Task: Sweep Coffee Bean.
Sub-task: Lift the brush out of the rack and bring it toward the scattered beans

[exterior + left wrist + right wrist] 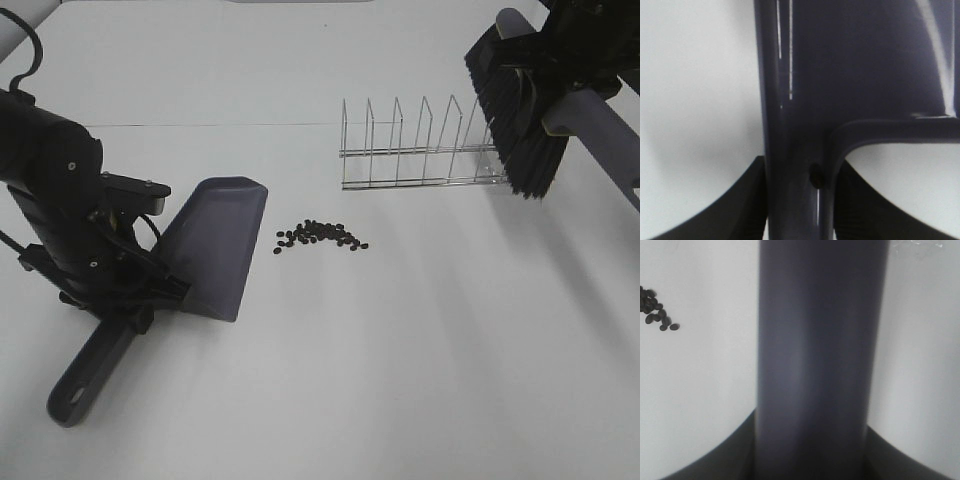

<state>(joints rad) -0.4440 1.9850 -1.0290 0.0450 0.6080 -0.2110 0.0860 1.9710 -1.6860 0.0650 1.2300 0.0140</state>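
A small heap of dark coffee beans [322, 236] lies on the white table near the middle; a few show in the right wrist view [657, 310]. The grey-purple dustpan [218, 245] rests left of the beans, its blade edge facing them. My left gripper [135, 290] is shut on the dustpan's handle [797, 165]. My right gripper [575, 75] is shut on the grey handle [822, 360] of a black-bristled brush [520, 120], held in the air at the far right, above the table.
A chrome wire dish rack [420, 150] stands behind the beans, just left of the brush bristles. The dustpan handle's end [85, 380] points toward the front left of the table.
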